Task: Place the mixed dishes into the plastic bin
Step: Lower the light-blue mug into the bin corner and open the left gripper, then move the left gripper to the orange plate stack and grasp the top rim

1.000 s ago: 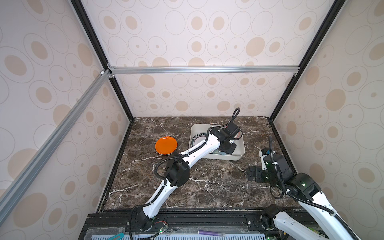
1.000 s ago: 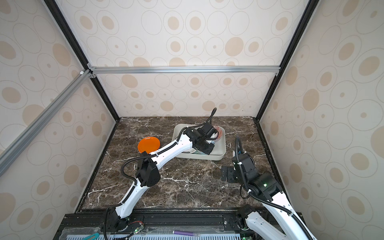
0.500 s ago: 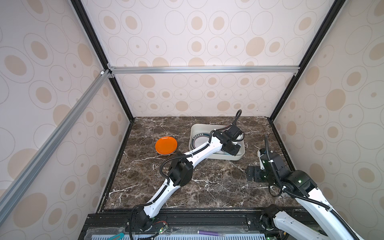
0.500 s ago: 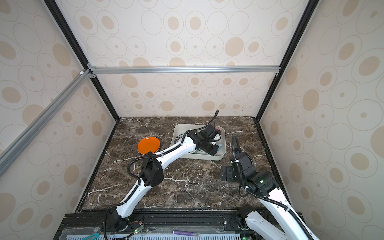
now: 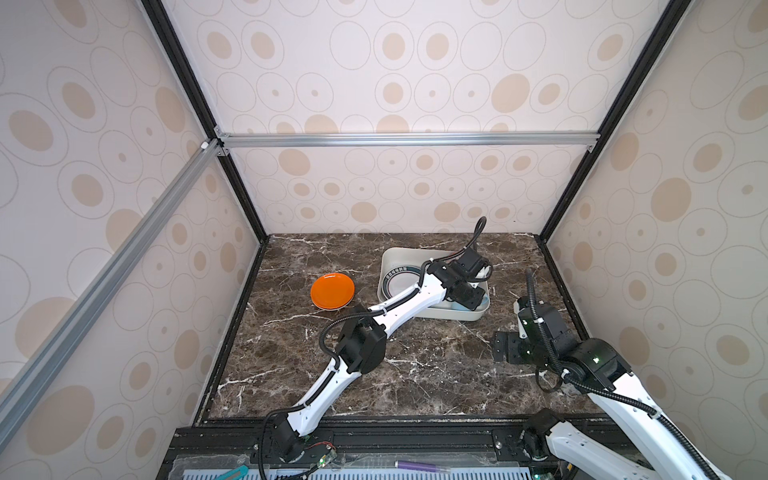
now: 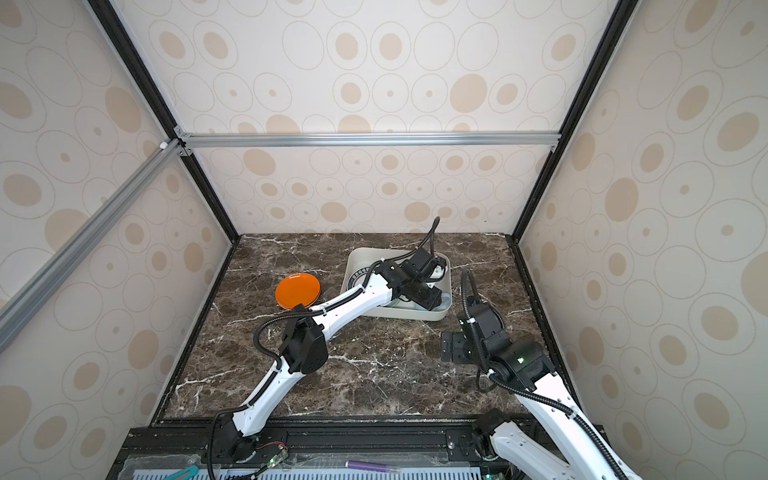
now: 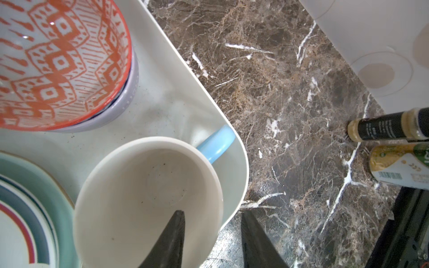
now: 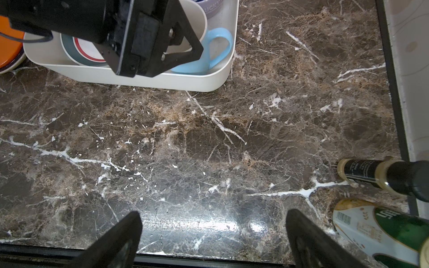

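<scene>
Reference point: the plastic bin [image 5: 449,316], which stands on the marbled counter [image 5: 415,374].

Inside the bin:
- The blue mug [image 7: 148,197] sits upright in one corner, with its handle turned toward that corner's rim.
- The red-white patterned bowl [image 7: 58,58] is nested in the lilac bowl [image 7: 131,92], near the mug along the same bin wall.
- A striped plate [image 7: 25,208] lies stacked on a green plate just beside the mug. Whether the two touch cannot be told.

Outside the bin:
- The orange plate [image 5: 332,291] lies on the counter just beside the bin, on the side opposite the mug's corner.
- A dark bottle [image 8: 371,174] and a green-and-white drink can [image 8: 383,232] are on the counter, well apart from the bin.

The left gripper [image 7: 211,234] is over the mug's corner of the bin. Its fingers [image 7: 171,241] are moderately parted and straddle the mug's rim, one inside the cup and one outside. Neither is seen pressing the wall, so nothing is held.

The right gripper [image 8: 213,234] hangs over bare counter in front of the bin, clear of it. Its fingers [image 8: 116,243] are spread wide and empty.
</scene>
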You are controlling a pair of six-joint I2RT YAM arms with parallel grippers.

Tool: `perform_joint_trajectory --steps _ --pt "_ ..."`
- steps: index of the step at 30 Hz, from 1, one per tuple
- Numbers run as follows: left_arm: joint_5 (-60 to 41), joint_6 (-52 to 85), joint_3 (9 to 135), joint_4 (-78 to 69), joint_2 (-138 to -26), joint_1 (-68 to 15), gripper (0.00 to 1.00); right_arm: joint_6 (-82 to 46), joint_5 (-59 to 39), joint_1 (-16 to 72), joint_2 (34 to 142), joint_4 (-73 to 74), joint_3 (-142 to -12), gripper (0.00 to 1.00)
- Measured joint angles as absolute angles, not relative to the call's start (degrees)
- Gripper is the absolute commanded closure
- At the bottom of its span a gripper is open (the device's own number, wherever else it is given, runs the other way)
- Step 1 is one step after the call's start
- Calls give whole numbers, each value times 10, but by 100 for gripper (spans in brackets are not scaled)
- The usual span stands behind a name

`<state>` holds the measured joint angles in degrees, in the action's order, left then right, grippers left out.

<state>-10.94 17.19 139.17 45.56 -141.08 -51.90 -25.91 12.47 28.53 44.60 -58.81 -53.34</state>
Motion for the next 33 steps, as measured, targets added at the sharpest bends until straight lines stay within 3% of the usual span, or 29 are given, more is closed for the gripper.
perform_joint_trajectory --steps 6,13,19,23,33 --pt "-52 166 1353 463 -1343 -514 44 -259 119 285 443 -588 -533 0" --pt "4 168 1143 404 -1096 -471 32 -261 85 285 461 -587 -538 0" --pt "-3 199 852 310 -883 -284 27 -268 33 295 503 -554 -541 0" --pt "-13 232 696 285 -800 -147 23 -272 12 337 565 -522 -556 0" --pt "-87 264 603 231 -779 -19 24 -285 -31 485 791 -401 -652 0"
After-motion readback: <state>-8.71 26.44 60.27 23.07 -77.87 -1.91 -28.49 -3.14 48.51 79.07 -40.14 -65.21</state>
